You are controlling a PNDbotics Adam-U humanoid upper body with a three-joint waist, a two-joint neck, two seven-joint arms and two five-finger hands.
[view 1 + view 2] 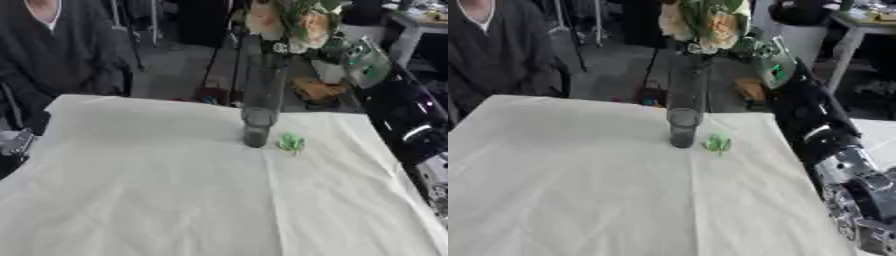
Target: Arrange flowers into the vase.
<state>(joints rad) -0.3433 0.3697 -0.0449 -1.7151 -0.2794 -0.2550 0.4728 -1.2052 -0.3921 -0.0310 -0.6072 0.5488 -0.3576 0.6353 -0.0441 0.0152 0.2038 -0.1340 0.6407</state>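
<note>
My right hand (773, 62) is up right of centre, past the back edge of the desk, level with the flower heads, and it shows as a pale blur with a green patch on it, so I cannot tell how far its fingers are open or whether they have hold of any stem. In the left eye view, the tall clear glass vase (260, 102) stands upright on the white cloth of the desk (131, 190), toward the far side and a little right of centre. Peach and cream flowers (302, 22) with green leaves spread out above its rim, stems running down inside the glass. Just beside the foot of the vase, on its right, a small green sprig (291, 143) lies on the cloth, apart from the glass. My right arm (407, 117) comes in along the right edge, black and glossy with a silver joint. In the right eye view the same arm fills more of the right side, rising from a silver joint at the lower corner to the hand near the blooms. The sprig sits close to the vase base here too. My left hand shows in neither view.
</note>
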